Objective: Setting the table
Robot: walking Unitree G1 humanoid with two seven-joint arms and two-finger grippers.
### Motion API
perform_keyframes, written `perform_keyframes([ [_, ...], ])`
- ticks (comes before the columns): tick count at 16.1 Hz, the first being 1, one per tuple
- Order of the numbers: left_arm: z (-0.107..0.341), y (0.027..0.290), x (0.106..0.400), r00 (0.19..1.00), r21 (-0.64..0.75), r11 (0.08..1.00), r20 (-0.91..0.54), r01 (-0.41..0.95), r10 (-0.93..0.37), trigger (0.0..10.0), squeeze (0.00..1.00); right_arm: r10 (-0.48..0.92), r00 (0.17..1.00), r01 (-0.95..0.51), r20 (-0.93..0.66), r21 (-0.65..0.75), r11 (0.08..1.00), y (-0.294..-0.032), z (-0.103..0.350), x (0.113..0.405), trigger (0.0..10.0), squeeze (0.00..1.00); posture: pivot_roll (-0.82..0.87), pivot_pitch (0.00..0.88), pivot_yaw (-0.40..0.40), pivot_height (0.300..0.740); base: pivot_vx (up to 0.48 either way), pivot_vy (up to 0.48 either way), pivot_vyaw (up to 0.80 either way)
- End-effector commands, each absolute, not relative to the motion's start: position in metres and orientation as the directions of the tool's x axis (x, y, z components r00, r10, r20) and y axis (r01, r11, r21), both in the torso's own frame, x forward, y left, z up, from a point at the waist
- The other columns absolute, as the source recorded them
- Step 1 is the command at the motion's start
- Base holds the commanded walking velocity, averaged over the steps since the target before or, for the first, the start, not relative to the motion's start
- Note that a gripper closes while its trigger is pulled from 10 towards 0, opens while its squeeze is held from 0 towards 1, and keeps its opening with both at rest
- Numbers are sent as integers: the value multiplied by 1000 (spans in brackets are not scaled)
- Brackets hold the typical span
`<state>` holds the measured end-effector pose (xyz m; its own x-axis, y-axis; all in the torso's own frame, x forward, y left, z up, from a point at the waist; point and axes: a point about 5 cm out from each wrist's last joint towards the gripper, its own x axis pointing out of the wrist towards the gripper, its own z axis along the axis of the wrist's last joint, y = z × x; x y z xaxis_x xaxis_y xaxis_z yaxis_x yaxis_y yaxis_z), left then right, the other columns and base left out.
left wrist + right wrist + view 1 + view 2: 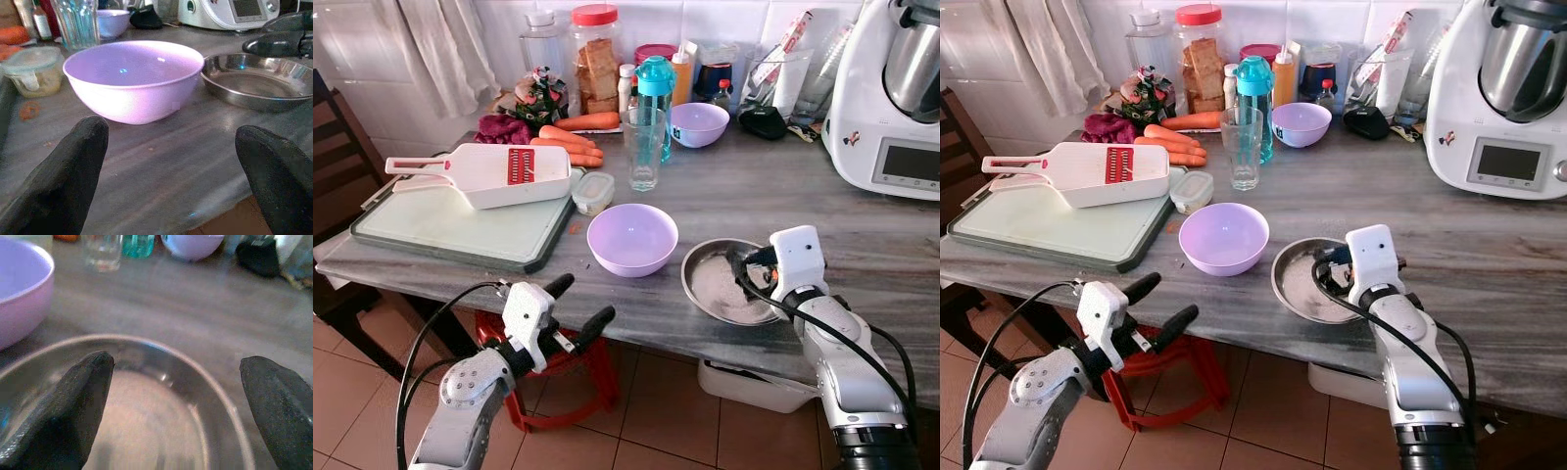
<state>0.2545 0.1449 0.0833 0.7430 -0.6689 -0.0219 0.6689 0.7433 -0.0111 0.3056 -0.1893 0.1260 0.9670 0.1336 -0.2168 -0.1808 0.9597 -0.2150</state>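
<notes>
A lilac bowl stands near the front of the grey marble table. Just right of it lies a shallow steel plate. My right gripper is open and reaches over the plate's right part, its fingers low above the plate's inside. My left gripper is open, in front of the table's edge and slightly above it. It points at the lilac bowl with nothing between its fingers. A clear glass and a second lilac bowl stand farther back.
A cutting board with a white slicer takes up the table's left. Carrots, a teal bottle and jars line the back. A white kitchen machine stands at right. A red stool and a white tub sit underneath.
</notes>
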Motion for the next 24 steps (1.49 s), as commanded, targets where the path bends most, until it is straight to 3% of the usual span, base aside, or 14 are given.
perform_keyframes([
  [1,83,147,251,719,-24,721,-45,693,-693,10000,0,154,960,-205,-233,-215,955,-188,128,305,10000,651,-14,0,55,740,0,0,0],
  [4,82,148,250,708,-33,710,-48,703,-704,10000,0,178,944,-239,-279,-200,950,-186,125,305,10000,588,-17,0,58,740,0,0,0],
  [7,83,148,250,703,-33,705,-49,708,-709,10000,0,214,919,-274,-332,-147,950,-183,120,301,10000,447,-14,0,57,740,0,0,0],
  [24,84,142,245,686,-46,688,-55,724,-726,10000,0,318,853,-370,-415,-49,928,-157,99,303,10000,420,-1,1,49,740,0,0,0],
])
